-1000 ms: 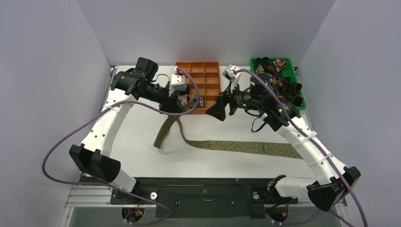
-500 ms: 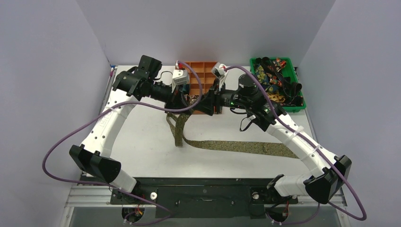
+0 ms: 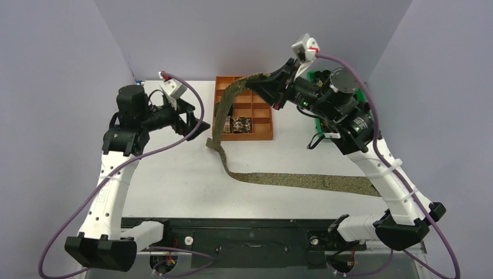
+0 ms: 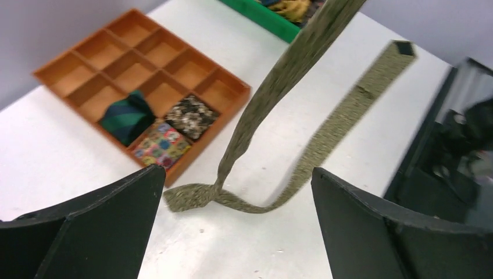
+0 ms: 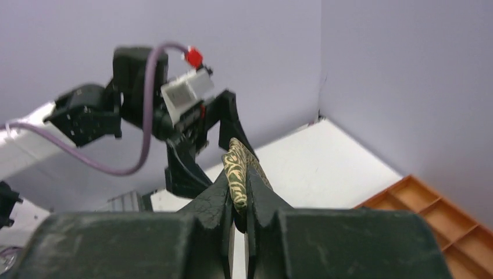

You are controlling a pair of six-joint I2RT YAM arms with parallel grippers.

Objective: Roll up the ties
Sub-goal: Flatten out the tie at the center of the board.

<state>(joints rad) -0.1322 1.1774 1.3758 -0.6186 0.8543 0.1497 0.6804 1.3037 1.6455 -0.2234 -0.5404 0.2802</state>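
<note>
An olive-gold speckled tie (image 3: 290, 179) lies along the table, and its narrow end rises steeply over the orange tray (image 3: 258, 136). My right gripper (image 3: 266, 86) is raised high above the tray and shut on that end; in the right wrist view the patterned fabric (image 5: 236, 168) is pinched between the closed jaws of that gripper (image 5: 239, 192). My left gripper (image 3: 196, 119) hangs open to the left of the tray with nothing in it. From the left wrist view the hanging tie (image 4: 273, 87) is well beyond the open left gripper (image 4: 237, 192).
Three rolled ties fill the tray's near cells: dark teal (image 4: 125, 116), floral (image 4: 161, 145), dark flecked (image 4: 192, 115). A green bin (image 3: 319, 125) of loose ties stands at the back right, mostly behind the right arm. Purple cables loop beside both arms.
My left gripper opened, let go of the tie and drew back to the left. My right gripper closed on the tie's end and lifted it up over the tray.
</note>
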